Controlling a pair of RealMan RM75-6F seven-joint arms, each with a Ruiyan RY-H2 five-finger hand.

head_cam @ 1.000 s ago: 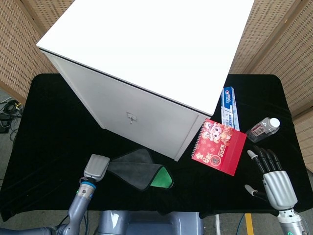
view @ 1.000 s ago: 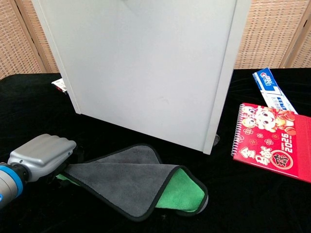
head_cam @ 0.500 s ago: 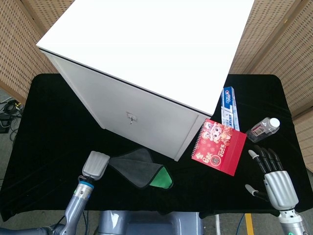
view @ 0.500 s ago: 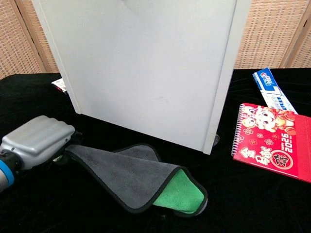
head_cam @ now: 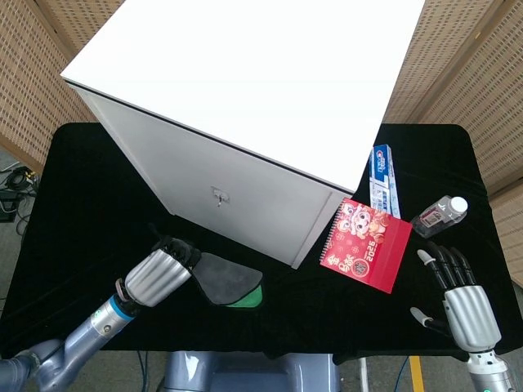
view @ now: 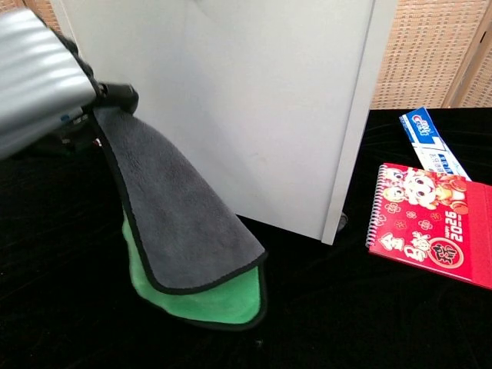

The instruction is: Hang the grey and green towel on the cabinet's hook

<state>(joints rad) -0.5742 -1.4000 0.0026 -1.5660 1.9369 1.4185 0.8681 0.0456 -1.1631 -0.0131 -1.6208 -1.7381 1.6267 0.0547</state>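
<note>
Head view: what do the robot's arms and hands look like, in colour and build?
Both hands have ribbed silver-grey metallic backs: the left hand and the right hand. The right hand's fingers are black with pale tips. The left forearm is grey-blue, with a blue ring at the wrist. No markings are legible.

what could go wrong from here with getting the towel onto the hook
1. The left hand holds the towel by one end only, so the rest hangs loose and could slip out on the way up.
2. The hook on the cabinet front looks small, and no hanging loop shows on the towel, so the cloth may miss it or slide off.
3. The dangling end could drag against the cabinet face.
</note>
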